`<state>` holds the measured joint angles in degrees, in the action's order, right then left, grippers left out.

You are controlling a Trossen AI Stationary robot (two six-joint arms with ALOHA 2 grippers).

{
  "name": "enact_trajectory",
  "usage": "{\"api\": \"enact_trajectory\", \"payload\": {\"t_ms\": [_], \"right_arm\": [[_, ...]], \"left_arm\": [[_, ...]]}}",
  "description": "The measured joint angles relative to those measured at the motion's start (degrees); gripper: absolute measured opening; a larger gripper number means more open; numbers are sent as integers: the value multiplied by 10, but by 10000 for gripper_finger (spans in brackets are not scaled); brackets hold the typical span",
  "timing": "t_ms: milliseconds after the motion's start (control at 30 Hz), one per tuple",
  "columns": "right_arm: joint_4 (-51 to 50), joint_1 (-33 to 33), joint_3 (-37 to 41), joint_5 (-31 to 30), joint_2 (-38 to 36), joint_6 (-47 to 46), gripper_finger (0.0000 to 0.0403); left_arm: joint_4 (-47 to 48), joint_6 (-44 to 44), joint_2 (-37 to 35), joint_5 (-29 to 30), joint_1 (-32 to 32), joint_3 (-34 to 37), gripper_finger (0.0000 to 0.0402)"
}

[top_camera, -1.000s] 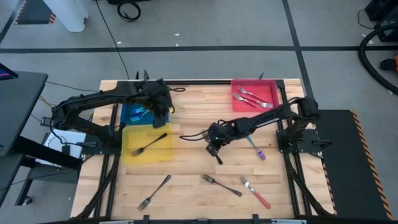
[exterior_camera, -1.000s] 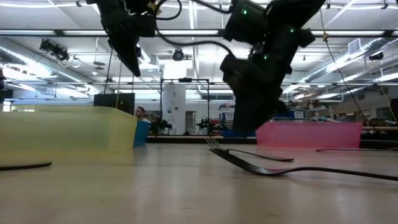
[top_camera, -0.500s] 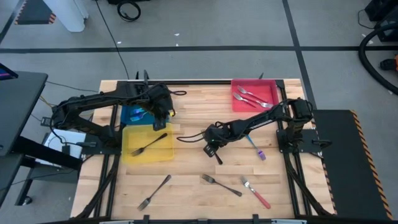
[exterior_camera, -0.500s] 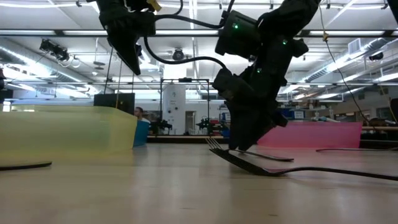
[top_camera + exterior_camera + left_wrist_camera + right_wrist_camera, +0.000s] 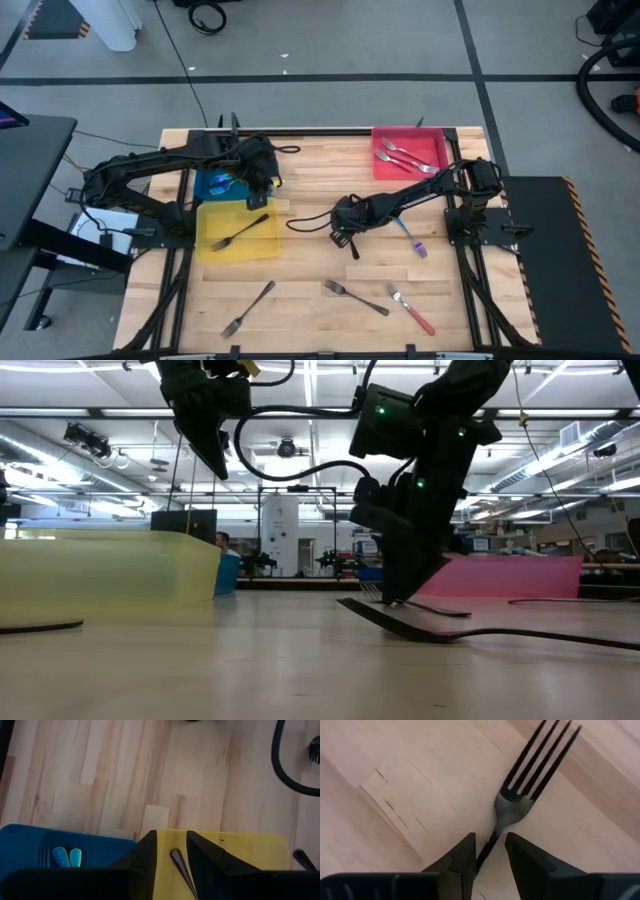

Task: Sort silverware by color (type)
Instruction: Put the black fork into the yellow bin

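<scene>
Right claw is down at mid-table, fingers apart, straddling a dark fork's handle without pinching it. Left claw hovers part-open over the yellow tray, holding nothing.

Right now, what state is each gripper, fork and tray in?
Right gripper: open, straddling the centre fork's handle.
Centre fork: lying on the table.
Left gripper: open, empty, above the yellow tray.
Yellow tray: holds one dark fork.
Blue tray: holds blue-handled silverware.
Red tray: holds three forks.
</scene>
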<state>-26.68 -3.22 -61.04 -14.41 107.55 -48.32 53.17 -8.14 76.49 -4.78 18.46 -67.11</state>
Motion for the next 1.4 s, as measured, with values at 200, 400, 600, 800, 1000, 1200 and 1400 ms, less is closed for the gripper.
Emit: {"api": "enact_trajectory", "payload": {"t_ms": [200,400,600,800,1000,1200,1400], "right_arm": [[-12,2,0,1,0,11,100],[-16,10,1,5,0,36,47],[-17,14,2,8,-1,67,14],[-16,16,4,25,-18,115,11],[-38,36,5,36,-95,170,10],[-76,93,4,31,-203,246,10],[-143,189,4,-23,-297,336,10]], "left_arm": [[-1,0,0,0,0,0,105],[-1,0,0,0,0,0,105],[-1,0,0,0,0,0,105],[0,0,0,0,0,0,105],[4,-1,0,0,0,0,105],[24,-7,0,0,0,0,105],[15,-20,0,0,-1,0,105]]}}
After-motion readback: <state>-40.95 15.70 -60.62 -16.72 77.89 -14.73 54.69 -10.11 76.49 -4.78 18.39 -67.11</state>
